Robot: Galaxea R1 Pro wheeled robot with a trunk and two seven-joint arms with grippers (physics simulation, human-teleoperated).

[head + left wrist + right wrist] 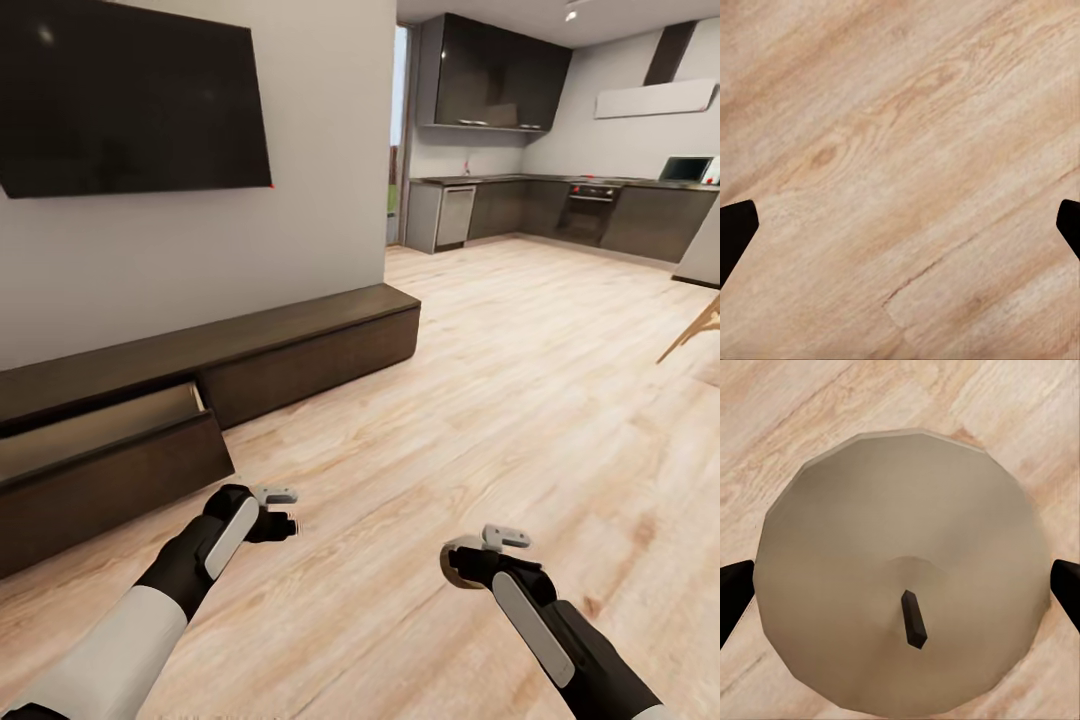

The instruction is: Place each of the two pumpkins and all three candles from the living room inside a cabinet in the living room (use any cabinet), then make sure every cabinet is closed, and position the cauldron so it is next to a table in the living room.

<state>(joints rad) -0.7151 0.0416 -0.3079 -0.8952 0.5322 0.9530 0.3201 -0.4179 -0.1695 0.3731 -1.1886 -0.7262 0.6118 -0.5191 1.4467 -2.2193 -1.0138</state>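
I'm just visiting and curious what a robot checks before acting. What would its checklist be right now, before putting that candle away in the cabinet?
1. Candle between the right gripper fingers: ok, it sits between the fingertips, wick facing the camera.
2. Firm grip on the candle: cannot tell, contact isn't clear.
3. Cabinet has an open drawer to receive it: ok, one front is pulled out.
4. Drawer has room: cannot tell, only part of its pale inside shows.
5. Left gripper free: ok, open over bare floor.
6. Floor path to the drawer: ok, nothing lies between.
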